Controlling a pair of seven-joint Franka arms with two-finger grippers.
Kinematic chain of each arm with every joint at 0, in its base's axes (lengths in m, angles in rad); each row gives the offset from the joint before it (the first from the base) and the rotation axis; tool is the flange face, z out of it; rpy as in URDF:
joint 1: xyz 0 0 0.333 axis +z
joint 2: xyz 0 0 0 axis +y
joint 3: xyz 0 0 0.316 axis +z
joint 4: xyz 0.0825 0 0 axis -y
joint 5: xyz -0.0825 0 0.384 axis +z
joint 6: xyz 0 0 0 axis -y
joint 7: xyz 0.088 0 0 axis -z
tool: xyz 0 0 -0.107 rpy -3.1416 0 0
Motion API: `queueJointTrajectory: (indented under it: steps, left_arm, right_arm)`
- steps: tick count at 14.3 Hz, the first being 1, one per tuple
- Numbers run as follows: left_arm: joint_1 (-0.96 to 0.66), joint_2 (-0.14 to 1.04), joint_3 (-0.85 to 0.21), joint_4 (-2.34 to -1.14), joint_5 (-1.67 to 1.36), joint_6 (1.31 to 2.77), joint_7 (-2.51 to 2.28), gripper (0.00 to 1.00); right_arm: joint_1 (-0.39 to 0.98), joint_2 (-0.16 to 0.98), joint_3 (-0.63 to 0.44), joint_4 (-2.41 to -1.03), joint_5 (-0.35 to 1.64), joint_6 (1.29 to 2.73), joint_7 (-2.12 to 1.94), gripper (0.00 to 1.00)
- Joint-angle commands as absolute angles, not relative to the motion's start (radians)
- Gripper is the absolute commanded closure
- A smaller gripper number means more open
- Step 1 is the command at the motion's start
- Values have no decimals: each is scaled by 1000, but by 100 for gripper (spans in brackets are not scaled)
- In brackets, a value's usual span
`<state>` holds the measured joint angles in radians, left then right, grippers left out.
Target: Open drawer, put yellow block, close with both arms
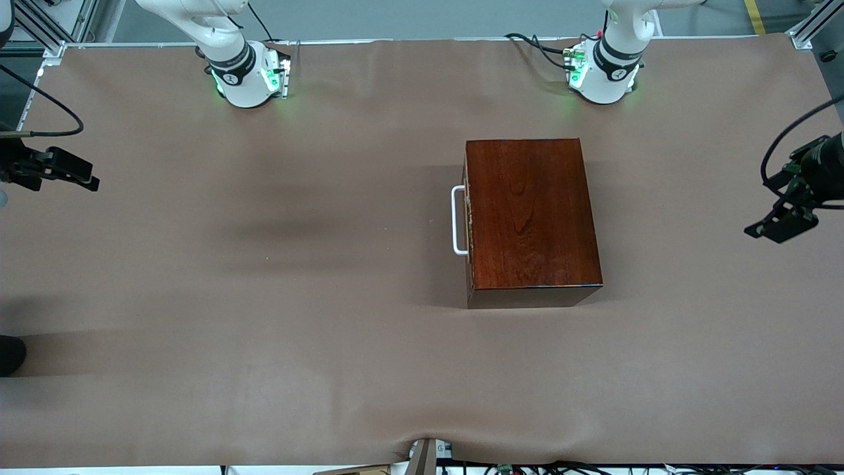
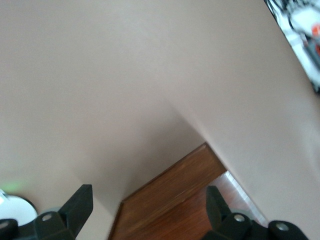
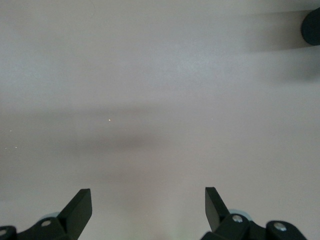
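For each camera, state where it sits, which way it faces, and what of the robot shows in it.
Front view: high across the table, facing both bases; shows the wooden box with the drawer shut, the left gripper and right gripper at the table's ends.
Left wrist view: on the left wrist, looking down past open fingers at a box corner.
Right wrist view: open fingers over bare cloth.
Shared: front and left wrist views show the box.
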<state>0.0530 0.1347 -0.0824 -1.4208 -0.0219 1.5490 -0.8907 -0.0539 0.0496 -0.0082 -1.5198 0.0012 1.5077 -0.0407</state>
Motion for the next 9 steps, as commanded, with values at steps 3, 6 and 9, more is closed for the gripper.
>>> queueJointTrajectory:
  steps: [3, 6, 9]
  left_arm:
    - [-12, 14, -26, -1552, -41, 1557, -533, 0]
    - [-51, -28, 17, -1586, -41, 1557, -349, 0]
    - [-40, -22, 12, -1583, -40, 1554, -224, 0]
  right_arm:
    - [-75, 21, 8, -1542, -2, 1506, -46, 0]
    - [-75, 21, 8, -1542, -2, 1506, -46, 0]
    - [-75, 21, 8, -1543, -2, 1506, -46, 0]
